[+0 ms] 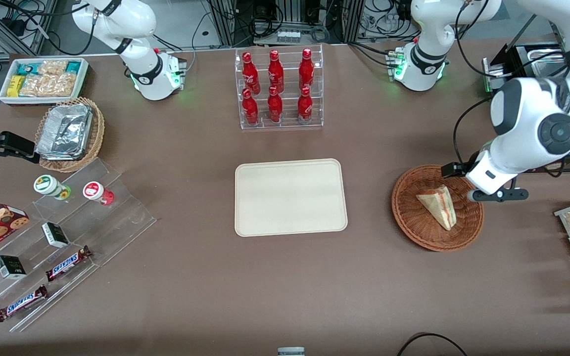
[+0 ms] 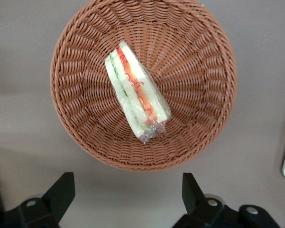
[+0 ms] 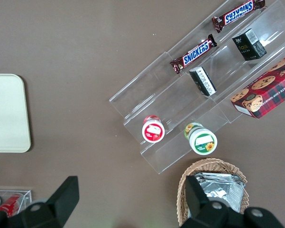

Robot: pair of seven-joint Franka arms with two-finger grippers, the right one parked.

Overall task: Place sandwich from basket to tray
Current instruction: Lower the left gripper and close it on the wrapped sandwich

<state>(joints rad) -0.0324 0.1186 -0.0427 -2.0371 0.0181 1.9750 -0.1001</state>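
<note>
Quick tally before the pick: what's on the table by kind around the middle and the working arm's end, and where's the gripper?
Red bottles: 6
Sandwich: 1, in the basket
Basket: 1
Tray: 1
Total: 9
Gripper: open, hovering above the basket's rim.

The sandwich (image 2: 136, 99), a wrapped triangular wedge of pale bread with red-orange and green filling, is lying inside the round reddish-brown woven basket (image 1: 406, 213), which is sitting beside the flat cream-beige tray (image 1: 290, 198), toward the working arm's end, with the gripper (image 2: 128, 199) hovering above, fingers (image 2: 61, 192) spread.
</note>
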